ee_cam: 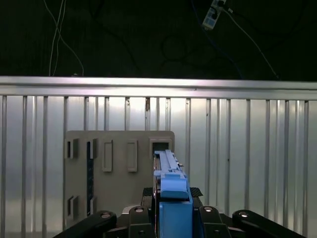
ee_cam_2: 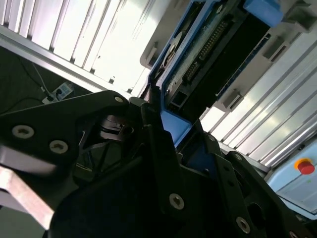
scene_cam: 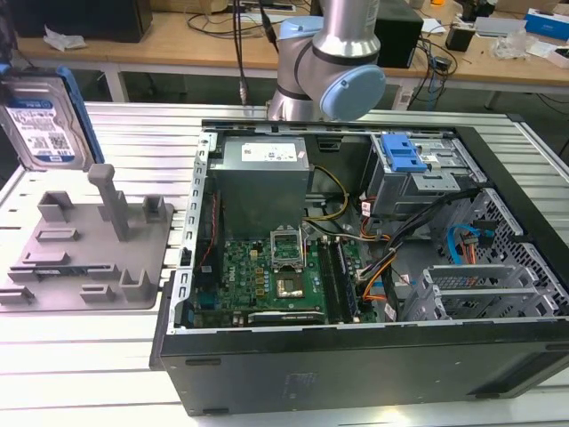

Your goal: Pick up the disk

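Exterior view: the arm (scene_cam: 324, 62) rising behind the open computer case (scene_cam: 356, 267), blue-capped joint turned toward the camera, the rest reaching off toward the exterior view's left. At that far left edge, the disk (scene_cam: 40, 120) held upright in the air above the grey fixture tray (scene_cam: 84, 253), label facing the camera, blue rail along its edge, clear of the tray's posts and of the ribbed metal bench (scene_cam: 133, 133). Inside the case, a green motherboard (scene_cam: 271, 271), a grey power supply (scene_cam: 262, 173) and a blue-handled drive cage (scene_cam: 418, 165). Second wrist view: the pincer (ee_cam_2: 171, 126) clamped on the disk (ee_cam_2: 218, 54), black fingers (ee_cam_2: 153, 124) pressed against its near end at the blue side rail, circuit-board side and connector edge in sight, bright bench ribs beyond. First wrist view: looking down along the disk's thin edge (ee_cam: 168, 173), blue rail running away from the pincer (ee_cam: 171, 218), jaws closed against both faces; the tray (ee_cam: 119, 173) lying directly beneath on the bench (ee_cam: 247, 158), disk not touching it.
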`<state>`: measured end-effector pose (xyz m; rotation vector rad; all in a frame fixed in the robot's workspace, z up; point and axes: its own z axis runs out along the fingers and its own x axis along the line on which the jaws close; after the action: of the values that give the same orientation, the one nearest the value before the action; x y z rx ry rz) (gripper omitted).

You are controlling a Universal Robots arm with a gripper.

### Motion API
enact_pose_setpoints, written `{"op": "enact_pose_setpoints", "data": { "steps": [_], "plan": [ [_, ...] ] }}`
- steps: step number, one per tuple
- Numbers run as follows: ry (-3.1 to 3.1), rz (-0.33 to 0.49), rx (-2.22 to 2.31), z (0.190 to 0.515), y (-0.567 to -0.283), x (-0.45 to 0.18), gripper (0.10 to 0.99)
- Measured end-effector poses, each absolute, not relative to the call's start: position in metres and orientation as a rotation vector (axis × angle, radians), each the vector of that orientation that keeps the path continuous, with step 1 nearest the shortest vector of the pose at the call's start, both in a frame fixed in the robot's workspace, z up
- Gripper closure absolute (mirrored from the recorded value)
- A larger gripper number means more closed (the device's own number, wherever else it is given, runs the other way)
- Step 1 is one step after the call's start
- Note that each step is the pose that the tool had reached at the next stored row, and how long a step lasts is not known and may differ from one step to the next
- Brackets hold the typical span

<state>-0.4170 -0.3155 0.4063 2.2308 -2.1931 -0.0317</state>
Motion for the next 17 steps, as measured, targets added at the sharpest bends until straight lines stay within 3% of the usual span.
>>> {"op": "enact_pose_setpoints", "data": {
  "steps": [17],
  "plan": [
    [-2.206,-0.058,2.244,0.476,-0.317,-0.417,0.718]
  ]
}}
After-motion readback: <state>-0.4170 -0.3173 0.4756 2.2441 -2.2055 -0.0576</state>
